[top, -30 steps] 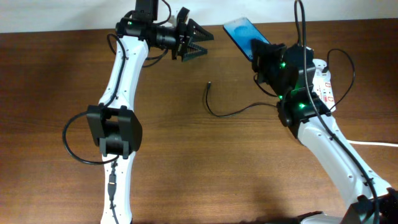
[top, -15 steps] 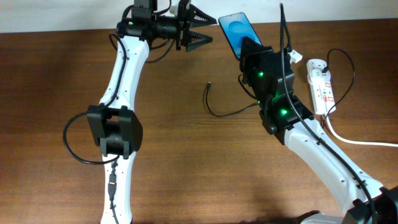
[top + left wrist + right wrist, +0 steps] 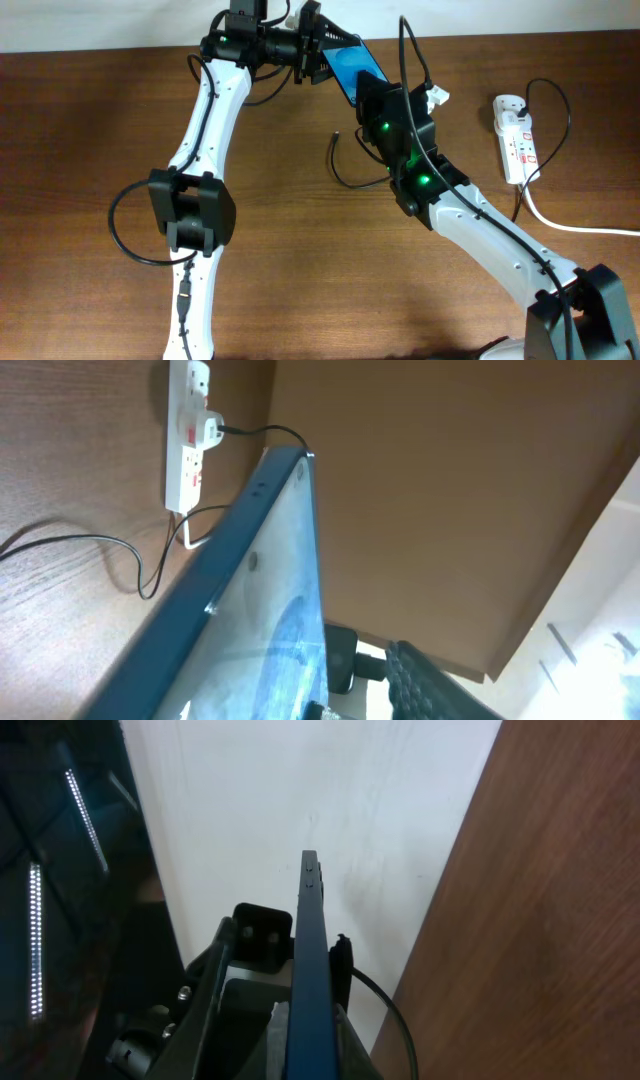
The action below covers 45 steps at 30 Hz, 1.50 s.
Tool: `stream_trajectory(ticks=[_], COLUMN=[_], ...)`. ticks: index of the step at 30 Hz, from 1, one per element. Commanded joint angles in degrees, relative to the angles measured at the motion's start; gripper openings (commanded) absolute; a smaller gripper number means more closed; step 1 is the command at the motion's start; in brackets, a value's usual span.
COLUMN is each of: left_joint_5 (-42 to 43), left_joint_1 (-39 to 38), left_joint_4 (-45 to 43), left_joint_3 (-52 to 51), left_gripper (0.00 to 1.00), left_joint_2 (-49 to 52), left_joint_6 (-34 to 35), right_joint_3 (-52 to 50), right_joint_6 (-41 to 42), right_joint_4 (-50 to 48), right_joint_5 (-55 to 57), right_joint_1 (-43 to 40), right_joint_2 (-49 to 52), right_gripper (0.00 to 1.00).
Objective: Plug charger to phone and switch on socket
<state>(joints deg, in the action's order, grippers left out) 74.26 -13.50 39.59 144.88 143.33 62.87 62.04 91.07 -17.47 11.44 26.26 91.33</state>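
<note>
The phone (image 3: 348,68), blue screen up, is held tilted above the table's back edge. My right gripper (image 3: 373,90) is shut on its near end; the right wrist view shows the phone edge-on (image 3: 308,960) between those jaws (image 3: 310,1055). My left gripper (image 3: 320,55) is open, with the phone's far end between its fingers. The phone fills part of the left wrist view (image 3: 260,610). The charger (image 3: 345,175) lies on the table, its plug tip (image 3: 337,133) free, partly hidden under my right arm. The socket (image 3: 515,140) lies at the right and also shows in the left wrist view (image 3: 185,450).
A thick white cord (image 3: 575,226) runs from the socket off the right edge. A thin black cable (image 3: 565,110) loops round the socket. The white wall (image 3: 100,25) lies just behind the table's back edge. Both arms crowd the back middle.
My right arm has carried the phone left. My left gripper has swung right to meet it, and the phone's far end now sits between its fingers.
</note>
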Motion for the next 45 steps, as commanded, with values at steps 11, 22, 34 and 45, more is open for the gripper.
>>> stream_trajectory(ticks=[11, 22, 34, 45], left_joint_5=[-1.22, -2.25, -8.04, -5.09], left_joint_1=[-1.92, -3.28, -3.54, -1.9], left_joint_4=[-0.59, -0.57, -0.59, -6.14], left_joint_3=[0.68, 0.68, 0.68, 0.68], left_gripper=[0.33, 0.1, 0.0, 0.0], left_joint_2=[0.11, 0.11, 0.11, 0.11], left_joint_6=[3.98, 5.03, 1.62, -2.34], right_joint_3=[2.71, 3.56, 3.54, 3.54], right_joint_6=[-0.5, 1.4, 0.9, -0.79], right_joint_4=[-0.83, -1.01, 1.25, 1.77], right_joint_5=[-0.42, -0.24, -0.44, -0.22], right_joint_1=[0.9, 0.92, 1.46, 1.36], right_joint_2=[0.76, 1.07, 1.09, 1.09], right_gripper=[0.04, 0.04, 0.06, 0.18])
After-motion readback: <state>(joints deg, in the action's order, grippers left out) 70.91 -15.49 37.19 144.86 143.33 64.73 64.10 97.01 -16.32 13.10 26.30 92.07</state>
